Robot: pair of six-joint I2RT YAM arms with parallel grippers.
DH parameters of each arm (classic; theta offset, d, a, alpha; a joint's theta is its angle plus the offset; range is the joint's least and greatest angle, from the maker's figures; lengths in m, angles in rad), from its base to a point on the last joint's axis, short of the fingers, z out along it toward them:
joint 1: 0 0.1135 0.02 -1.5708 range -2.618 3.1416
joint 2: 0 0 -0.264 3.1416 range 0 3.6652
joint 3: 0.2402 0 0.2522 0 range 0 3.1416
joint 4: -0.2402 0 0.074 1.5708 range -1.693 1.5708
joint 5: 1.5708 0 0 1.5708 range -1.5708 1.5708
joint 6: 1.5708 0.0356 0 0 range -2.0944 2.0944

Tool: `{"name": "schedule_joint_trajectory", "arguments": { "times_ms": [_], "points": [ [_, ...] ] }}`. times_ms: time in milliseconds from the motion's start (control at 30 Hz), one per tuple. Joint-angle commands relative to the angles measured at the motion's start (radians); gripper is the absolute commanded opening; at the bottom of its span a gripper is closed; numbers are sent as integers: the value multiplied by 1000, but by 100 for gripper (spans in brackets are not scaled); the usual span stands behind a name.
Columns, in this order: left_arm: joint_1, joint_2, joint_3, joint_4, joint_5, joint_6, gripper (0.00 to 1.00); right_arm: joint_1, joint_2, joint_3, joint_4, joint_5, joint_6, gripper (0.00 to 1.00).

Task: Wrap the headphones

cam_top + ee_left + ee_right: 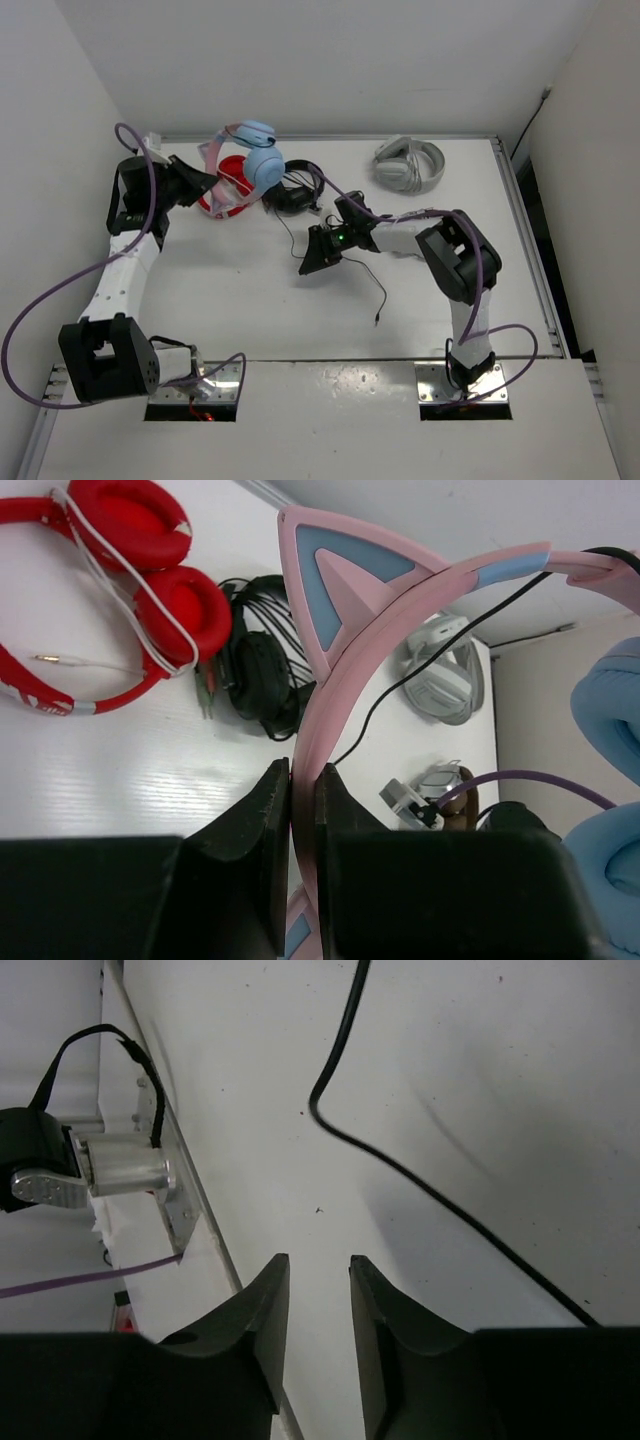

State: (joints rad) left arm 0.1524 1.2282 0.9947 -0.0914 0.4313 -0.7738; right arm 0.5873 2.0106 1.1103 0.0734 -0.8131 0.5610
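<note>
Headphones point(262, 165) (pink cat-ear band, blue cups) are held up off the table point(200, 300) at the far left, above the red pair point(225, 195). The band is clamped between the fingers of the left gripper point(302, 780), which are closed tight on it. The cable point(372, 280) is trailed loose across the table centre, with the plug end lying nearest the arm bases. Right gripper point(312, 1265) is poised low over the table just beside the cable, jaws cracked a little apart, nothing held. Step judged: cable pickup for winding; whether any turn is on the band yet cannot be told. The next move calls for the cable to be caught between the right fingers and led round the band while the left clamp is kept firm. A low, square pinch is needed, since the cable is thin and flat on the table. In the way: black pair point(292, 197) just beside the blue cups, its cord easily snagged. Grey pair point(410, 165) at far right is well apart.
</note>
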Motion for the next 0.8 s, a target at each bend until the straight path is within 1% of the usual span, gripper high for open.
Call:
{"name": "schedule_joint_trajectory", "arguments": {
  "times_ms": [0, 100, 167, 300, 333, 400, 433, 467, 533, 567, 600, 633, 667, 733, 767],
  "points": [
    [10, 16, -5, 81, -22, -2, 0, -11, -7, 45, 54, -1, 1, 32],
    [10, 25, -5, 90, -22, 7, 0, -21, -7, 17, 54, 20, -10, 40],
    [10, 36, -5, 90, -22, 7, 0, -32, -39, 2, 45, 32, -51, 41],
    [10, 36, -5, 90, -22, 16, 0, -53, -145, -38, -21, 83, -146, 41],
    [10, 36, -5, 90, -22, 16, 0, -53, -201, -47, -32, 94, -165, 41],
    [10, 36, -5, 90, -22, 16, 0, -84, -257, -81, -67, 121, -220, 43],
    [10, 36, -5, 90, -22, 16, 0, -93, -283, -93, -82, 130, -239, 46],
    [10, 36, -5, 90, -22, 16, 0, -104, -327, -102, -122, 150, -262, 47],
    [10, 36, -5, 90, -22, 16, 0, -135, -364, -127, -164, 161, -357, 51],
    [10, 36, -5, 90, -22, 16, 0, -135, -380, -138, -187, 210, -390, 51],
    [10, 36, -5, 90, -22, 16, 0, -150, -404, -138, -245, 227, -426, 52],
    [10, 36, -5, 90, -22, 16, 0, -164, -404, -138, -276, 238, -493, 52],
    [10, 36, -5, 90, -22, 16, 0, -164, -418, -138, -305, 280, -518, 52],
    [10, 36, -5, 90, -22, 16, 0, -164, -418, -138, -398, 319, -590, 52],
    [10, 36, -5, 90, -22, 16, 0, -164, -418, -138, -421, 369, -590, 52]
  ]
}}
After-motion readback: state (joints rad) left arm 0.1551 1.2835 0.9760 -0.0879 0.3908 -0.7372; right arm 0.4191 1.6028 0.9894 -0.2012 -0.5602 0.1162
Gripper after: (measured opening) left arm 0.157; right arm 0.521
